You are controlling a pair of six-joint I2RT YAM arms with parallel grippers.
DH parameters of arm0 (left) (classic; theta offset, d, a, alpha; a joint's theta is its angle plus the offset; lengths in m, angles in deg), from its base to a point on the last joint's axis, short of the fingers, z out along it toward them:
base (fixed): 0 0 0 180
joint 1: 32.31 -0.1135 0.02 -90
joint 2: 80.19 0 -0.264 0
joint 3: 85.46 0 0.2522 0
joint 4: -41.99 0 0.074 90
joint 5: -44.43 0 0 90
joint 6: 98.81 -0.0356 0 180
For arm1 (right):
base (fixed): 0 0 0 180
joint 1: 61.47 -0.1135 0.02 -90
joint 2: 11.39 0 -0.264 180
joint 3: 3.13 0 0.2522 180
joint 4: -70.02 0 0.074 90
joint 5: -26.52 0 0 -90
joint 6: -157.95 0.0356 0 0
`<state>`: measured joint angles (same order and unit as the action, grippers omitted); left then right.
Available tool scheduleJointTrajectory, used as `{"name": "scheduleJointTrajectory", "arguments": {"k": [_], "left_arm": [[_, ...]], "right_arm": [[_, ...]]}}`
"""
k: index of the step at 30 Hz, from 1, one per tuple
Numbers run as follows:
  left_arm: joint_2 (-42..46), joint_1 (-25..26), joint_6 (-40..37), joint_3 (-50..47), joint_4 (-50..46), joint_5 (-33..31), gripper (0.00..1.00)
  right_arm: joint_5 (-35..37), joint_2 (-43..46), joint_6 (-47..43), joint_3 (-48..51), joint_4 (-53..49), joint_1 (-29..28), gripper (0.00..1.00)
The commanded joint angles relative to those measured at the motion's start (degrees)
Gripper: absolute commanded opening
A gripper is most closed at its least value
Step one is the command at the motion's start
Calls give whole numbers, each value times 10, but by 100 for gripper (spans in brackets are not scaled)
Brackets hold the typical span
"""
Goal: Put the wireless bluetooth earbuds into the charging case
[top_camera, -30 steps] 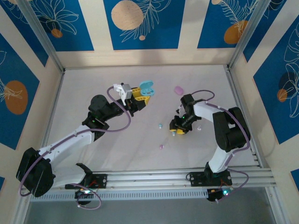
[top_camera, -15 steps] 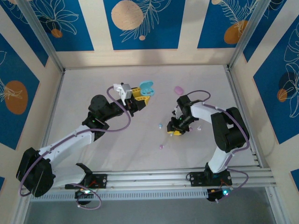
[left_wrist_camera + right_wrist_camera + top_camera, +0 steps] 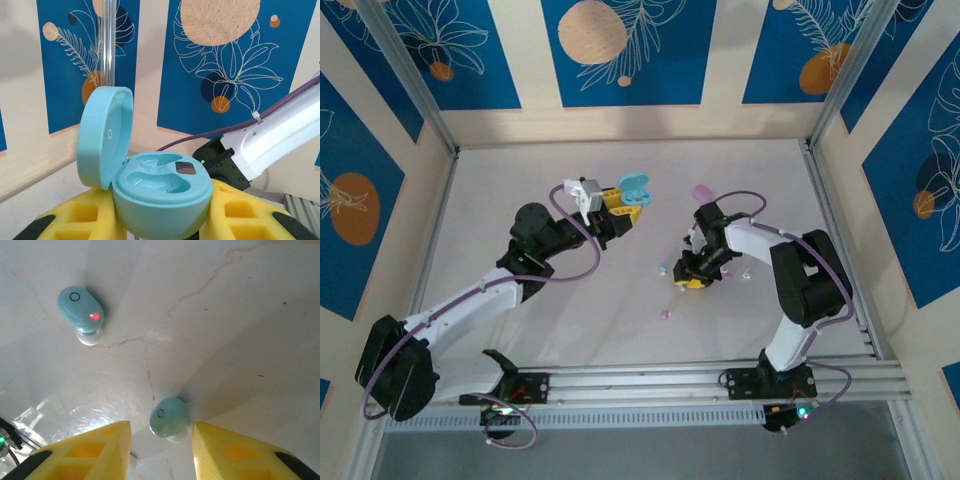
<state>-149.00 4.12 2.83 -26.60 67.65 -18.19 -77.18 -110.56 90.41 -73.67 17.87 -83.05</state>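
My left gripper (image 3: 160, 222) is shut on the base of a pale blue charging case (image 3: 160, 190). The case is held up off the table with its lid open and both wells empty; from above the case (image 3: 633, 187) sits at the left gripper (image 3: 620, 205). My right gripper (image 3: 161, 426) is down at the table, open. A pale blue earbud (image 3: 169, 417) lies on the table between its yellow fingers, with a gap on each side. A second pale blue earbud (image 3: 81, 310) with a red light lies further off. In the top view the right gripper (image 3: 692, 278) is near mid-table.
A pink case (image 3: 701, 191) lies behind the right arm. A small pink bud (image 3: 666, 314) lies nearer the front and a whitish bud (image 3: 746, 274) sits right of the right gripper. The table (image 3: 520, 180) is walled on three sides.
The right gripper has slid a little to the left and back over the table, and its fingers have narrowed slightly. The left arm and case have not moved.
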Motion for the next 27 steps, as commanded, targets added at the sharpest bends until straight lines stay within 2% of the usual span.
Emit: {"name": "scheduleJointTrajectory", "arguments": {"k": [1, 7, 16, 27], "left_arm": [[-1, 6, 5, 11, 11, 8, 25], [2, 6, 4, 7, 11, 4, 26], [10, 6, 1, 5, 10, -4, 26], [11, 6, 1, 0, 20, -10, 26]], "right_arm": [[-6, 17, -10, -14, -12, -5, 38], [44, 17, -14, -34, -41, -17, 38], [167, -20, -1, -88, -93, -69, 36], [176, -57, 29, -109, -90, -96, 35]]}}
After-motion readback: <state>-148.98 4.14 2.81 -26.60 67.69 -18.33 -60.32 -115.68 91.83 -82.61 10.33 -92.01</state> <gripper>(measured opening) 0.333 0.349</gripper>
